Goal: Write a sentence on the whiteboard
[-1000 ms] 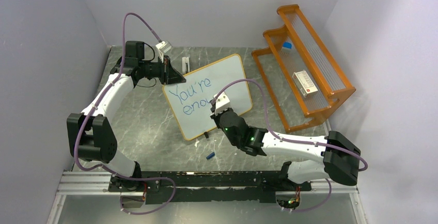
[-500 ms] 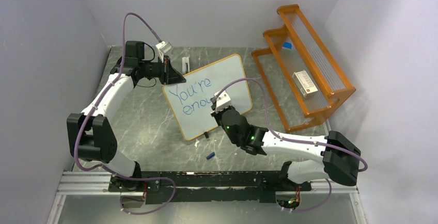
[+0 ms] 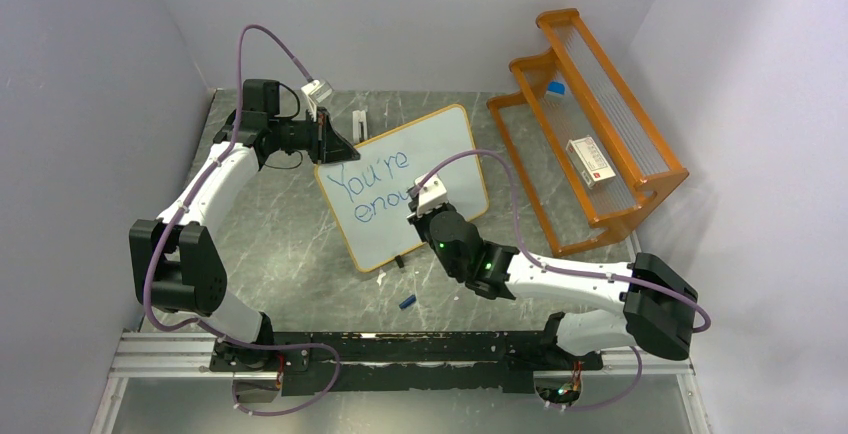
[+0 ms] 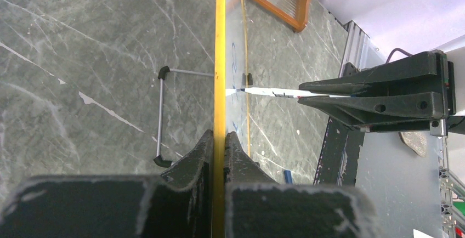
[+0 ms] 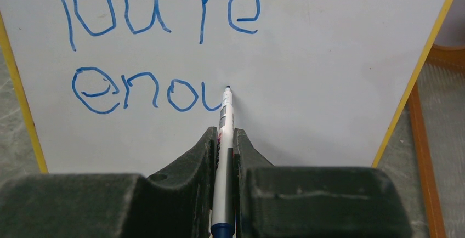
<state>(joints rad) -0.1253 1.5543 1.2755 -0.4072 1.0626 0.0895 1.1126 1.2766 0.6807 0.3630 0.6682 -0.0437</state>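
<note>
Right wrist view: the right hand, clamped on a marker, sets the tip just after "You're enou" on the whiteboard, which stands mid-tabletop toward the far edge. The left hand pinches its frame, apparently steadying it against the strokes.

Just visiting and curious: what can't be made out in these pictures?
- Top view: the right gripper covers the end of the writing on the whiteboard.
- Left wrist view: the whiteboard is edge-on, so its writing is unreadable.
- Right wrist view: the marker is cut off by the bottom edge.
- Top view: label on the box in the orange rack is too small.
</note>
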